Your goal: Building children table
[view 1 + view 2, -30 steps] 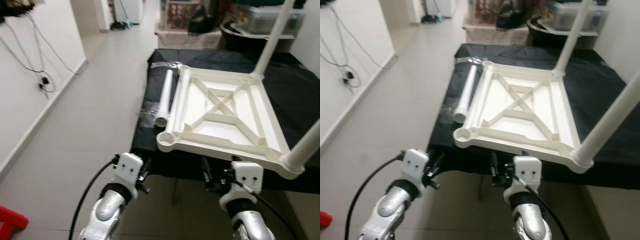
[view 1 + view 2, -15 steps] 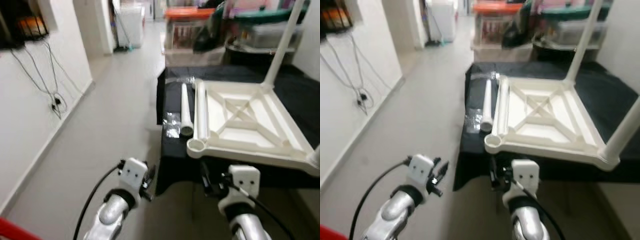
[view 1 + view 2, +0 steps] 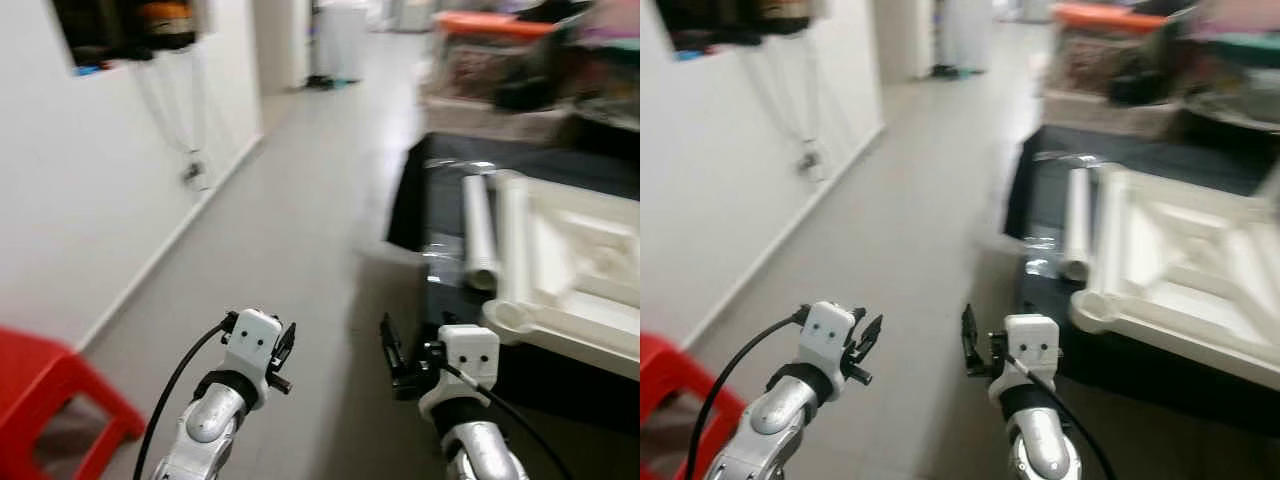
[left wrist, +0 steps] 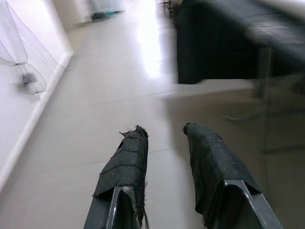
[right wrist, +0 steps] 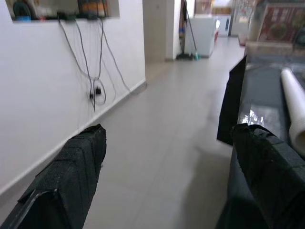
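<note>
Left eye view: the left tool (image 3: 284,352) was held above table height over the grey tiled floor (image 3: 300,190), well apart from the black-covered tabletop (image 3: 440,200). The right tool (image 3: 392,352) was held just beside the near corner of that tabletop. On the tabletop, toward the right of the view, the white children's table top (image 3: 570,270) was laid upside down, its ribbed underside facing up. A loose white table leg (image 3: 478,230) was laid on the black cover just beside the left edge of the table top. A crumpled clear plastic wrap (image 3: 440,262) was seen near the end of that leg. A red plastic stool (image 3: 40,385) was seen at the lower left, next to the white wall (image 3: 90,190). The view was blurred.

Right eye view: the same scene was recorded, with both tools empty over the floor.

Left wrist view: the two padded fingers (image 4: 125,164) of the left tool were seen parted by a narrow gap, with nothing between them. The floor and the dark side of the tabletop were seen beyond them.

Right wrist view: the fingers (image 5: 76,164) of the right tool were seen spread wide, with nothing held. The white table leg and the plastic wrap were seen on the black cover past one finger, and cables (image 5: 95,71) were seen hanging on the wall.
</note>
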You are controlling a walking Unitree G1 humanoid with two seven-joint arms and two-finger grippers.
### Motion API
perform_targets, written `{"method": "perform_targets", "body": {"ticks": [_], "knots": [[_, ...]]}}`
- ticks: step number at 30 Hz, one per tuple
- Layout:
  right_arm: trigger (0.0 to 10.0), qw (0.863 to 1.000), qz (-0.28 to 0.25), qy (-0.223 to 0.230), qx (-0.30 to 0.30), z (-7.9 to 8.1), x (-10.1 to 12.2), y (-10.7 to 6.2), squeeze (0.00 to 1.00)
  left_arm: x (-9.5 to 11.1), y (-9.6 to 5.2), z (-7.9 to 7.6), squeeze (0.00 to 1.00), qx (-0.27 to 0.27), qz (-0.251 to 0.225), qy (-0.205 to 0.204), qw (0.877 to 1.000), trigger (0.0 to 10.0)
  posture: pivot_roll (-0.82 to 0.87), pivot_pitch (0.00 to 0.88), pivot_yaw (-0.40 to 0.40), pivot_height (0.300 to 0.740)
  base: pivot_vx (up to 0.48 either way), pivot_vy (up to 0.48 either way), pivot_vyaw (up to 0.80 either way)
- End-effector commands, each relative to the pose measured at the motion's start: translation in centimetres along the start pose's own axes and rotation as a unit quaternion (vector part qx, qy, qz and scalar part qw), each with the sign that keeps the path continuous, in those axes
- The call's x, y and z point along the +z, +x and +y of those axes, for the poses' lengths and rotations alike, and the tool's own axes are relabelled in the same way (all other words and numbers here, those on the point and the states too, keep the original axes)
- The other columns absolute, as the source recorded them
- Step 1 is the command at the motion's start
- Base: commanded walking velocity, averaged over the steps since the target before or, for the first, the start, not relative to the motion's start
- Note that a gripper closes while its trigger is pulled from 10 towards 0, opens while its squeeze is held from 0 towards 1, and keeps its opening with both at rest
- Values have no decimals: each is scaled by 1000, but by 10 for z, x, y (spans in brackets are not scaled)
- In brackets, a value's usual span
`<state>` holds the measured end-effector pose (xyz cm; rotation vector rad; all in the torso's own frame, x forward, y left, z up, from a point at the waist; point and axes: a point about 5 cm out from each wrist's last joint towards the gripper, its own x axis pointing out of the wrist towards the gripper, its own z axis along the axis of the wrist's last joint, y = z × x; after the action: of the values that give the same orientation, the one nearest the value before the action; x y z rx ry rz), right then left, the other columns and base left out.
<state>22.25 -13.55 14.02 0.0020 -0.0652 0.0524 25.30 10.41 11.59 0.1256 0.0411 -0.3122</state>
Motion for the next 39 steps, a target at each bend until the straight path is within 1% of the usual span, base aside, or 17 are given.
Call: {"method": "perform_targets", "body": {"ticks": [1,2,6,14,21,26,27,29,30,33,35,39], "knots": [[10000,1000,0,11,-15,-5,2,3,0,-1,4,-3,0,-1,9,-21,1000,10000,58,38,-40,740,371,0,0],[10000,1000,-2,14,-16,-7,3,6,0,-1,4,-2,0,0,10,-25,1000,10000,59,40,-43,740,368,0,0],[10000,1000,-3,14,-14,-8,3,8,0,-1,3,-3,0,0,9,-25,1000,10000,60,40,-44,740,370,0,0],[10000,1000,-1,15,-14,-7,2,7,0,-1,2,-2,0,8,10,-31,999,10000,58,44,-45,740,370,0,0],[10000,1000,2,8,-26,-8,2,7,0,-1,1,-3,0,1,10,-36,999,10000,57,44,-43,740,0,0,0],[10000,999,14,6,-40,-9,0,7,0,-1,0,-3,0,1,9,-37,999,10000,57,45,-44,740,0,0,0],[10000,998,26,10,-54,-10,-2,6,0,-1,-1,-3,0,1,10,-37,999,10000,54,46,-43,740,0,0,0],[10000,994,41,37,-90,-13,-4,4,0,0,-2,-3,0,1,9,-37,999,10000,56,66,-45,740,0,0,0],[10000,994,41,37,-90,-13,-4,4,0,0,-2,-3,0,1,9,-37,999,10000,56,66,-45,740,0,0,0],[10000,990,52,67,-113,-15,-5,1,0,2,-4,-4,0,0,9,-38,999,10000,55,74,-45,740,0,0,0],[10000,984,68,84,-139,-18,-9,-3,0,3,-6,-4,0,-1,11,-39,999,10000,55,80,-46,740,0,0,0],[10000,972,75,111,-192,-25,-10,-7,0,4,-8,-5,0,-6,12,-38,999,10000,56,93,-45,740,0,0,0]]}}
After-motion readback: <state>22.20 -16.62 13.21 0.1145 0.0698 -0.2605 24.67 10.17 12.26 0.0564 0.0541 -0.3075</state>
